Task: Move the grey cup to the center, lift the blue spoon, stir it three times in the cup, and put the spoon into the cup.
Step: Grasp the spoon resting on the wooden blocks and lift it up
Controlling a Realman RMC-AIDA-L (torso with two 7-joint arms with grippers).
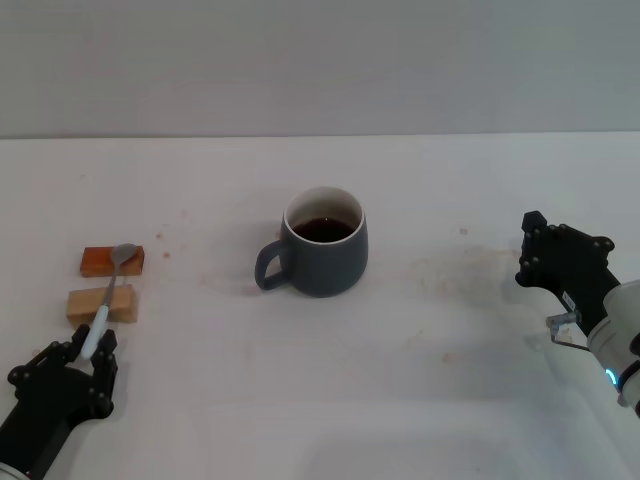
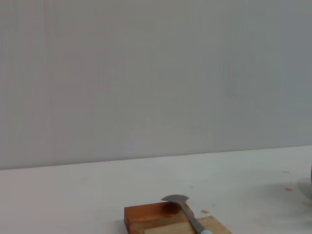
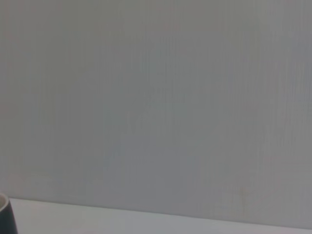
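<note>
The grey cup [image 1: 322,255] stands upright mid-table, dark liquid inside, its handle turned to my left. Its edge also shows in the right wrist view [image 3: 4,217]. The blue spoon [image 1: 110,290] lies across two wooden blocks at the left, bowl on the far block, pale handle pointing toward me. My left gripper [image 1: 88,350] sits low at the near left, closed, with the end of the handle between its fingers. The left wrist view shows the spoon [image 2: 184,208] bowl on the block. My right gripper [image 1: 565,238] is shut at the far right, well apart from the cup.
A reddish-brown block [image 1: 100,262] and a pale wooden block [image 1: 86,306] carry the spoon. The white table [image 1: 450,350] ends at a plain grey wall behind. Small stains dot the surface near the cup.
</note>
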